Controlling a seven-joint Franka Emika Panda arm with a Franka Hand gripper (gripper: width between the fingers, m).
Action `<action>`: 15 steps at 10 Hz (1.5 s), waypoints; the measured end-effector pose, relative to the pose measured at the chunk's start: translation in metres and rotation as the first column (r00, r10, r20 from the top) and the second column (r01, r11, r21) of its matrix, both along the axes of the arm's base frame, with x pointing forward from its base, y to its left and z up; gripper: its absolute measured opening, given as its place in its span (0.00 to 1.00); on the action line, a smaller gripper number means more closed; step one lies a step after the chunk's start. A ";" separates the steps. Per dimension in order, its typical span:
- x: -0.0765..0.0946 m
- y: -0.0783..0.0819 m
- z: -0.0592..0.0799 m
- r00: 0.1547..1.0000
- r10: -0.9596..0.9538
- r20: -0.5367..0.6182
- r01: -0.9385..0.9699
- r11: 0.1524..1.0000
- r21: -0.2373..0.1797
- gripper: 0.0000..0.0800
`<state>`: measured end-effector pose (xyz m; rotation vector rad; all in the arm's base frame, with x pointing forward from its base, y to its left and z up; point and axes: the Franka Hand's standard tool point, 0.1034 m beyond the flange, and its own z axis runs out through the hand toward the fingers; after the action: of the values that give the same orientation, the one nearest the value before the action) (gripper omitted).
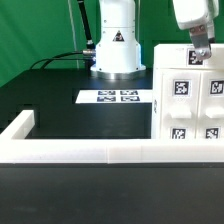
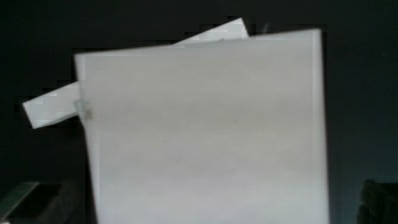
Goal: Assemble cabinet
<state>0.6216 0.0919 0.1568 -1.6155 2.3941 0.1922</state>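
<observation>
Exterior view low, facing the arm's base (image 1: 116, 48) — wrist view close above the cabinet (image 2: 205, 130).

My arm's round white base column (image 1: 117, 45) sits on a wider pale foot and carries a black warning triangle on its front. Thin dark cables (image 1: 60, 58) trail off from it (toward the exterior view's left). The glossy white wrist housing (image 1: 188, 18) narrows into a grey two-finger gripper (image 1: 201, 52).

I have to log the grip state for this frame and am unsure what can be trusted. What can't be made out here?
- Gripper, exterior view: fingertips merge with the white boxy plastic cabinet; open or shut is unclear.
- Cabinet, exterior view: its far side is cut off by the right edge.
- Wrist view: a blurred white panel fills the middle of the picture, hiding the table beneath.
</observation>
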 end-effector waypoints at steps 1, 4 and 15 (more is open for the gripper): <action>0.001 0.001 0.005 1.000 0.001 0.010 -0.001 1.000 0.010 0.99; 0.004 0.003 0.014 0.999 0.018 0.036 -0.020 0.999 0.038 1.00; 0.011 0.015 0.024 0.452 0.876 0.169 -0.844 0.481 -0.236 1.00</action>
<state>0.6324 0.1065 0.1813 -2.5932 1.1636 -0.0130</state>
